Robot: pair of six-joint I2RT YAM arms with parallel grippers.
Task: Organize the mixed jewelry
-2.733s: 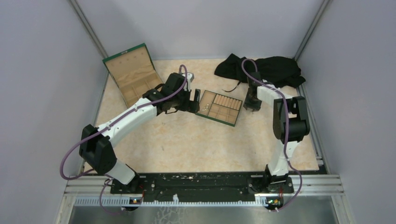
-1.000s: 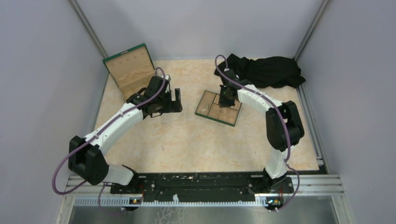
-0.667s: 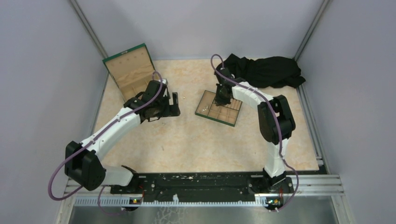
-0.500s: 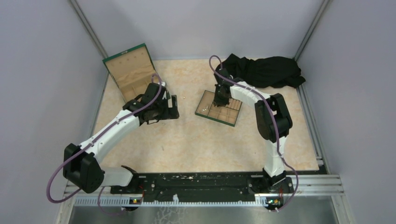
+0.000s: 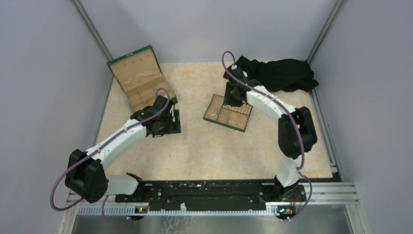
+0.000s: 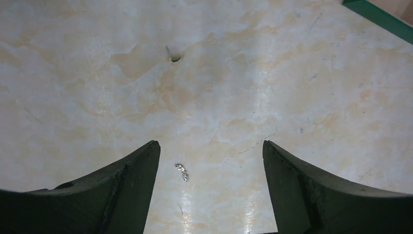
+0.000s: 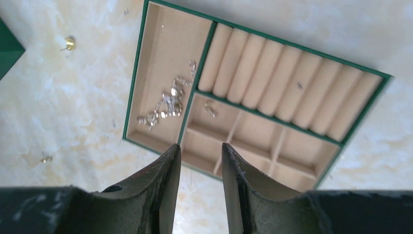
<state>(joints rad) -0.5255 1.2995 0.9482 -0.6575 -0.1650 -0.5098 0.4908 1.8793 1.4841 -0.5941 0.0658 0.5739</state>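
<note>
- My left gripper [image 6: 211, 144] hangs low over the bare table [image 6: 302, 97] with its jaws spread wide and nothing in them. I judge that width is there to straddle a small target rather than pinch blind.
- That target looks to be the tiny silvery piece [image 6: 182, 172] lying on the table between the two fingers, nearer the left one at the bottom of the wrist view. A gold stud [image 6: 173, 57] with a short post lies well apart from it, toward the upper middle.
- My right gripper [image 7: 200, 146] sits above the tray [image 7: 135, 73]. Its jaws are parted only a little and are empty, which suits a tool just above a compartment with nothing left to carry.
- Most of the jewelry is in the tray's tall left compartment, where a loose chain heap [image 7: 165, 105] runs diagonally. One small piece [image 7: 210, 108] lies alone in the square compartment just right of it, under the padded rolls [image 7: 272, 83].
- Stray pieces remain outside the tray in that view: a gold stud [image 7: 69, 43] at the upper left and a speck [image 7: 46, 158] at the lower left, both on the table.
- The second box [image 5: 141, 78] lies open at the upper left of the overhead view, and the black cloth [image 5: 280, 73] is bunched at the upper right — both clear of the working area, I'd say.
- I can read no brand, label or writing on anything; the tray and box show only plain green edges and tan lining.
</note>
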